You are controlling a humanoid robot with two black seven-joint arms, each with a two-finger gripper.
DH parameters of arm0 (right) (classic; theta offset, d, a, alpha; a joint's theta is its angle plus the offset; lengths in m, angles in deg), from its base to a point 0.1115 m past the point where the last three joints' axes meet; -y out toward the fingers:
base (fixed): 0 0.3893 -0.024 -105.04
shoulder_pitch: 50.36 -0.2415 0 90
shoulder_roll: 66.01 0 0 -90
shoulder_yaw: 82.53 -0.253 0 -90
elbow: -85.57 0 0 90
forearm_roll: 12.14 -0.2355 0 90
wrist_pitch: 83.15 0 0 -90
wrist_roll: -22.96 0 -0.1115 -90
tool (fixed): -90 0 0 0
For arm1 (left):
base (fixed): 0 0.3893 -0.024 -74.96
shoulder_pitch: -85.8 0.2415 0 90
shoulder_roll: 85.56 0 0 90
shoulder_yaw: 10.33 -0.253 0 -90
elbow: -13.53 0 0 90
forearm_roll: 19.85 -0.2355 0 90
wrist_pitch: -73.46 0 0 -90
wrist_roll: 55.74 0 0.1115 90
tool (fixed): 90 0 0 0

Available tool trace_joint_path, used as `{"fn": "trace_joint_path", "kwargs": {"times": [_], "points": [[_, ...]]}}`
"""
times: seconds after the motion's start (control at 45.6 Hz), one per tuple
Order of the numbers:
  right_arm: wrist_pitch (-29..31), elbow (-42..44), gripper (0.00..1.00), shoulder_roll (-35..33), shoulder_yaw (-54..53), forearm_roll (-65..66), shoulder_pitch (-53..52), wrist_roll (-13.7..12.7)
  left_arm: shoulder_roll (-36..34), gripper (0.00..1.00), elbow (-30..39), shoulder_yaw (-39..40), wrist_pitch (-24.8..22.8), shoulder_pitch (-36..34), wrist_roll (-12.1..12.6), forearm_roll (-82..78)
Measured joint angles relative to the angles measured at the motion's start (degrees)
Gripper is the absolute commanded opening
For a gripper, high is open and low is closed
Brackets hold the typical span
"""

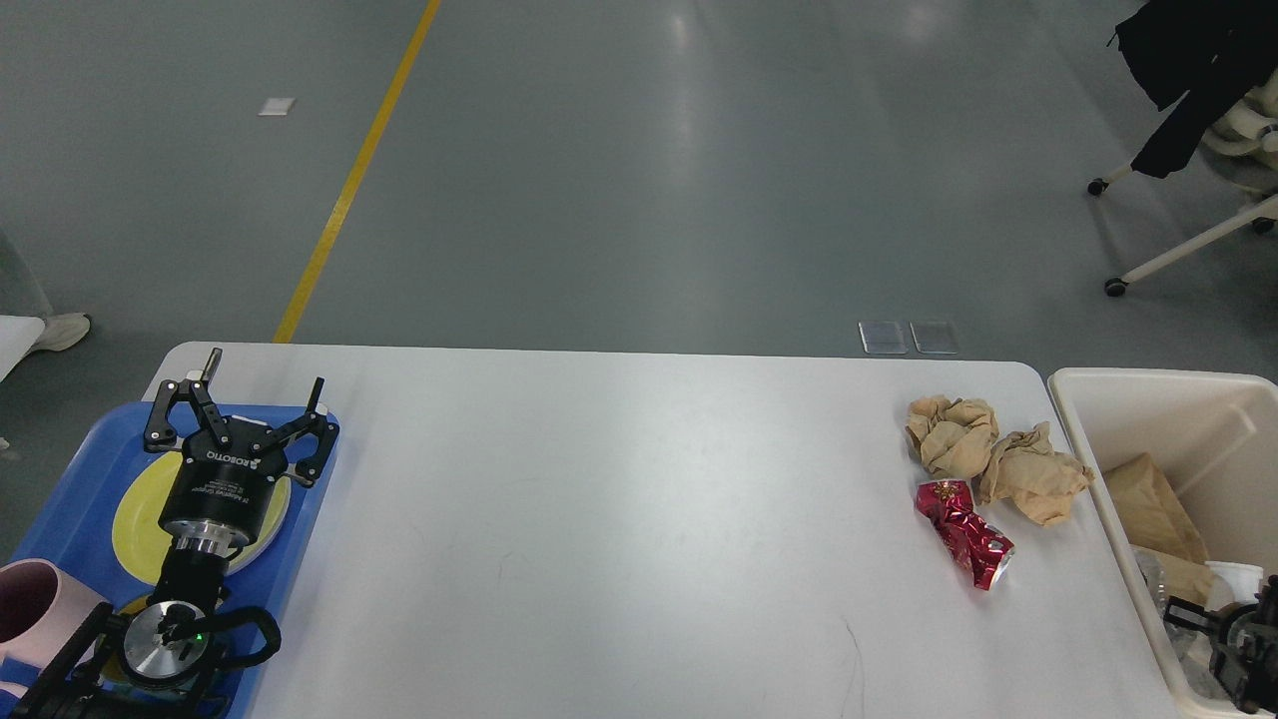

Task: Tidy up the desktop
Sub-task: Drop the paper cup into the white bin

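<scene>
Hanging over the blue tray (75, 469), the left gripper (262, 384) had its two fingers spread wide apart, with nothing between them. Under it lay a yellow plate (140, 509) on the tray. A pink cup (30, 599) sat at the near left corner of the tray, right beside the black arm. The tray rested on the left end of the desktop (619, 519).

The right gripper (1233, 639) was low in the near right corner, down by the cream bin (1098, 399). It looked small and dark, so I could not tell if its fingers were spread or pressed together. The bin stood just past the right edge of the desktop. Inside it were a brown paper bag (1148, 504) and a white cup (1233, 579).

The desktop was big and white, and it filled the middle of the view. Most of it was bare. Near its right end lay two brown paper balls (954, 434) (1033, 474), touching each other. A crushed red can (963, 534) lay just in front of them. All three were close to the bin and well apart from the left gripper.

Beyond the desktop was a grey floor with a yellow line (354, 175). A rolling chair (1198, 130) with something black on it stood at the far right.
</scene>
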Motion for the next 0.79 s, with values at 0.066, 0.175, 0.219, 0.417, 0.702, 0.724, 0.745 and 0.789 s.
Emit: {"fn": "trace_joint_path", "kwargs": {"times": [0.066, 0.175, 0.219, 0.417, 0.702, 0.724, 0.745, 0.789], "points": [[-0.46, 0.03, 0.97, -0.33, 0.02, 0.02, 0.11, 0.00, 0.00, 0.97, 0.00, 0.00, 0.00, 0.00, 0.00, 0.00], [-2.98, 0.13, 1.00, -0.44, -0.14, 0.04, 0.16, 0.11, -0.02, 0.97, 0.00, 0.00, 0.00, 0.00, 0.00, -0.03], [-3.75, 0.13, 1.00, -0.42, -0.18, 0.04, 0.19, 0.14, -0.02, 0.97, 0.00, 0.00, 0.00, 0.00, 0.00, -0.06], [-4.40, 0.04, 1.00, -0.59, -0.21, 0.04, 0.24, 0.15, -0.02, 0.97, 0.00, 0.00, 0.00, 0.00, 0.00, -0.07], [-4.42, 0.04, 1.00, -0.77, -0.20, 0.12, 0.39, 0.15, -0.01, 0.97, 0.00, 0.00, 0.00, -0.01, 0.00, -0.03], [-4.42, 0.03, 1.00, -0.79, -0.20, 0.12, 0.40, 0.15, -0.01, 0.97, 0.00, 0.00, 0.00, -0.01, 0.00, -0.03], [-4.42, -0.03, 1.00, -0.83, -0.20, 0.12, 0.40, 0.15, -0.01, 0.97, 0.00, 0.00, 0.00, -0.01, 0.00, -0.03], [-4.42, -0.23, 1.00, -1.00, -0.20, 0.12, 0.38, 0.15, -0.01, 0.97, 0.00, 0.00, 0.00, -0.01, 0.00, -0.03]]}}
